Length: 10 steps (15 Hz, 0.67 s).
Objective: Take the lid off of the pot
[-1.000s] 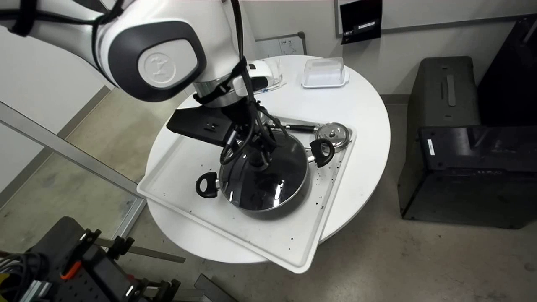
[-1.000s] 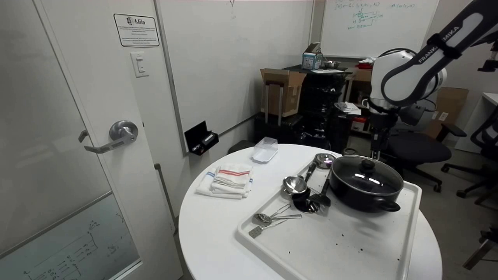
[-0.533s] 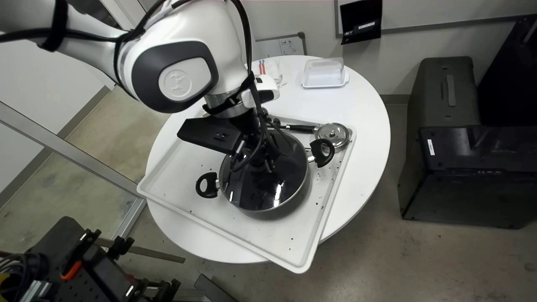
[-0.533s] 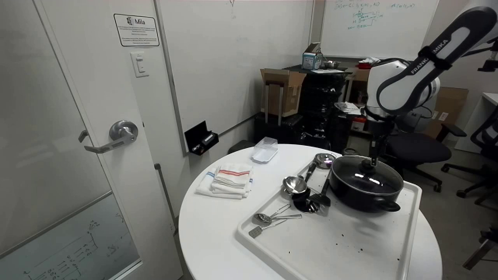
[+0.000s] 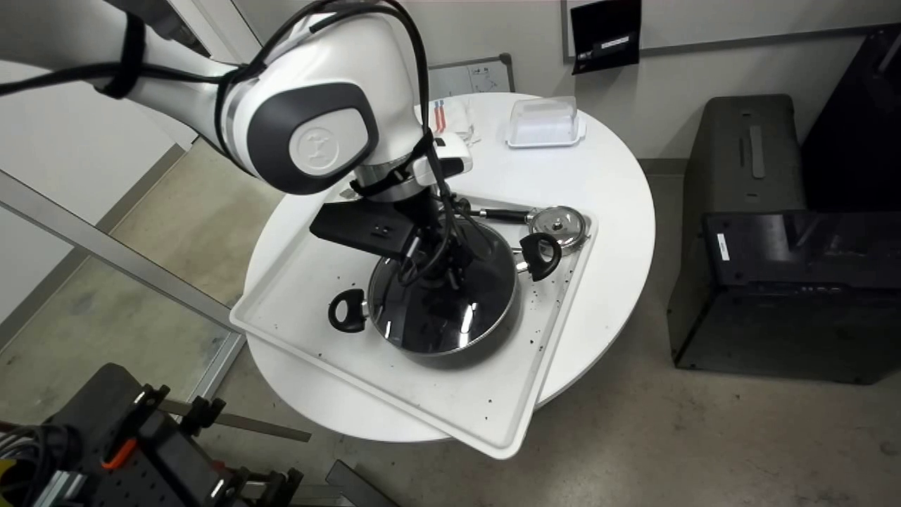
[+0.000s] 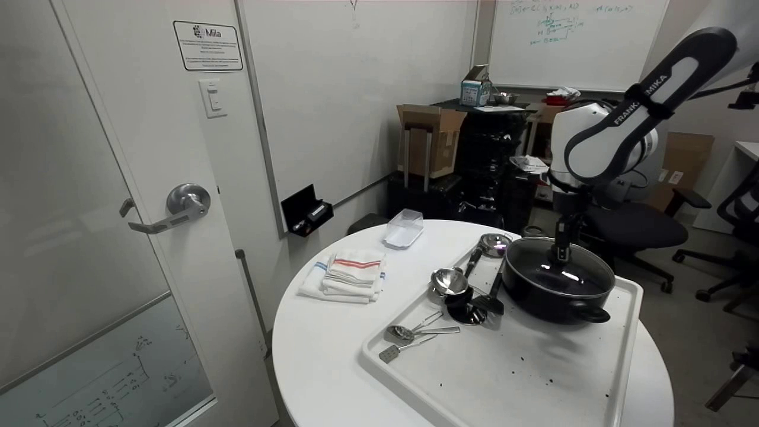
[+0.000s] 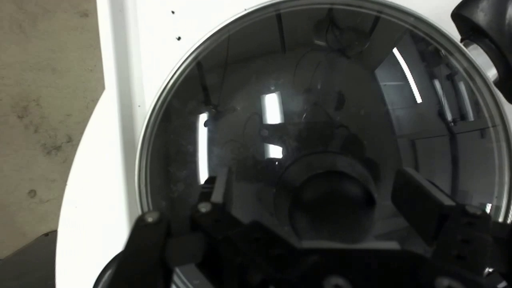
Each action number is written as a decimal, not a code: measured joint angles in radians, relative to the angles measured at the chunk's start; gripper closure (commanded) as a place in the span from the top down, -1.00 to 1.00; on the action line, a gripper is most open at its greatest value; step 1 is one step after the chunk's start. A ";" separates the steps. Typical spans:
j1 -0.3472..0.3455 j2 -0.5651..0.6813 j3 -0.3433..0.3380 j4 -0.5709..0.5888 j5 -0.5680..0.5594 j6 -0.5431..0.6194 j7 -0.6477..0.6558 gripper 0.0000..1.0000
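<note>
The lid, a dark glass disc with a thin metal rim, lies on the black pot [image 6: 533,299] in both exterior views [image 5: 429,324] [image 6: 584,274]. It fills much of the wrist view [image 7: 320,80]. Its round black knob [image 7: 332,204] sits between my two fingers in the wrist view, with a gap on each side. My gripper [image 7: 319,192] is open and points down at the knob. In the exterior views the gripper [image 6: 560,254] is low over the lid's middle and hides most of the knob. The pot's side handle [image 5: 540,257] sticks out towards the metal utensils.
The pot stands on a white tray [image 6: 504,379] on a round white table [image 6: 320,356]. Metal utensils [image 6: 449,281] and a black spatula [image 6: 489,303] lie beside the pot. Folded towels [image 6: 350,276] and a clear plastic container [image 6: 404,229] stand further off.
My gripper has come down over the lid's centre, its fingers now at the knob. The lid and pot have not moved.
</note>
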 measured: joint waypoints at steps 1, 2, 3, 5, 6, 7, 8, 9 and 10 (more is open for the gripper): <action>0.000 0.005 0.001 0.006 0.000 0.000 0.000 0.33; 0.000 0.009 0.003 0.011 0.000 0.000 0.000 0.20; 0.000 0.012 0.004 0.015 0.000 0.000 0.000 0.03; -0.001 0.013 0.007 0.022 0.000 0.000 -0.001 -0.31; -0.001 0.012 0.011 0.023 0.000 0.000 -0.001 -0.44; -0.001 0.010 0.013 0.024 0.000 0.000 -0.001 -0.49; -0.002 0.010 0.013 0.024 0.000 0.001 -0.002 -0.49; -0.003 0.010 0.014 0.024 0.000 0.001 -0.003 -0.49; -0.005 0.010 0.015 0.024 0.000 0.001 -0.004 -0.49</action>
